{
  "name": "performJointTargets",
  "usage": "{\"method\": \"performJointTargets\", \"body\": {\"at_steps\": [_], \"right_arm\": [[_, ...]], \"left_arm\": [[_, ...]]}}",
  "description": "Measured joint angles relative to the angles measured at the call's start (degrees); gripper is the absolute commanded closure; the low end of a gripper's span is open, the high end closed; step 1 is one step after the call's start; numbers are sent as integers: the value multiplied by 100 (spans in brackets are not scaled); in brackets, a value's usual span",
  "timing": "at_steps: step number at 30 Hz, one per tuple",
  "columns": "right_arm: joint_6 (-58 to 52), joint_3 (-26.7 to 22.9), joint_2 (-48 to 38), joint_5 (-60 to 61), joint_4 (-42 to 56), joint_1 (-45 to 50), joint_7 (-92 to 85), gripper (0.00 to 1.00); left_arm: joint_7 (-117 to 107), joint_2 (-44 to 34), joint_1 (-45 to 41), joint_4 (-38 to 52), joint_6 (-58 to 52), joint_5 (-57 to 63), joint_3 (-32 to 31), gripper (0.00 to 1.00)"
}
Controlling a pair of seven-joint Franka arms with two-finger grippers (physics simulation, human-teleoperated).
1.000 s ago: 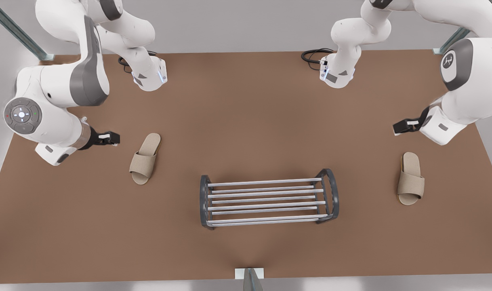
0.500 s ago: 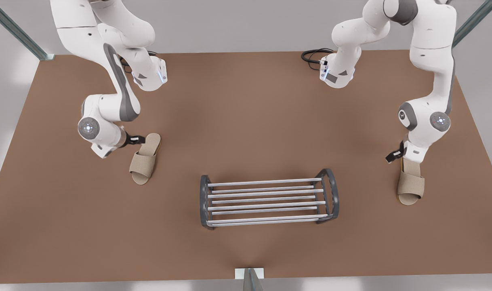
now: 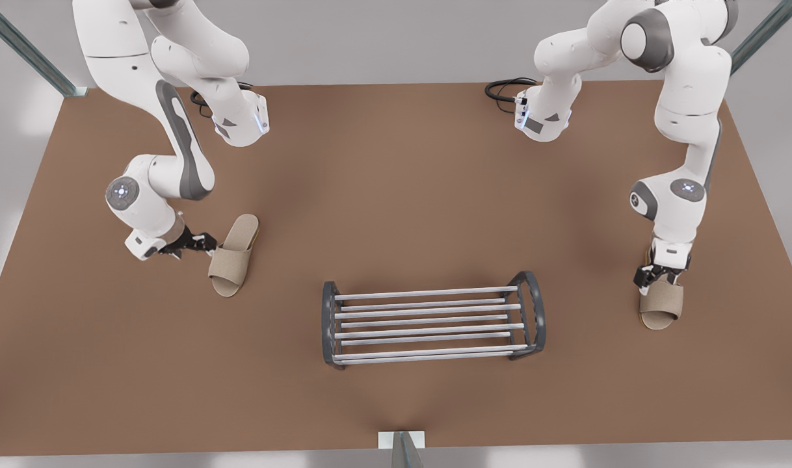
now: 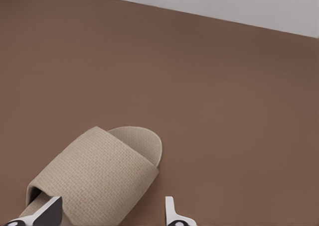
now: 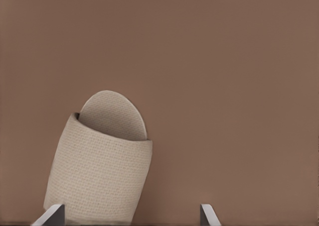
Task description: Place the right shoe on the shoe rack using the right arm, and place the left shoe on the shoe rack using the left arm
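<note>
Two beige open-toed slippers lie on the brown table [image 3: 396, 195]. The left shoe [image 3: 232, 260] [image 4: 99, 171] lies tilted on the front view's left. My left gripper [image 3: 191, 246] [image 4: 109, 213] is low at its outer side, open, its fingertips astride the strap end. The right shoe [image 3: 660, 305] [image 5: 102, 171] lies on the front view's right. My right gripper [image 3: 659, 276] [image 5: 128, 215] hangs open over its heel, with the strap just ahead of the fingers. The shoe rack [image 3: 329, 325] stands between the shoes, nearer the front edge, with nothing on its bars.
Both arm bases [image 3: 240, 123] [image 3: 542, 120] stand at the table's back, with black cables [image 3: 503, 88] beside the one on the front view's right. A small post [image 3: 402, 447] sits at the front edge. Bare table surrounds the rack on all sides.
Both arms have swung down and inward. The left gripper went from beside the heel to the strap's side. The right gripper came down over the right shoe's heel.
</note>
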Motion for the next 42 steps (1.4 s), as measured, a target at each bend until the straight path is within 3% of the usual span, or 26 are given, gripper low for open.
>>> {"method": "performJointTargets", "body": {"at_steps": [6, 14, 21, 28, 34, 42], "right_arm": [[-185, -1, -418, 79, -348, 34, -163, 0], [-435, -1, -352, 298, -348, 17, 21, 0], [-468, -2, 109, 465, -108, -363, 449, 0], [-680, 4, 44, 543, -97, -407, 725, 0], [-898, 666, -166, 978, -383, -294, 1090, 0], [-697, 724, 100, 1203, -401, -430, 1623, 0]], "left_arm": [[57, 70, -32, -18, 219, 2, -5, 0], [105, -186, -72, -639, 349, -3, -5, 0], [137, 63, -27, -491, 594, -15, 4, 0], [159, 353, -14, -240, 680, -20, 4, 0], [178, 432, 6, -89, 703, -21, 12, 0], [251, 700, 72, 273, 713, -16, 13, 0]]}}
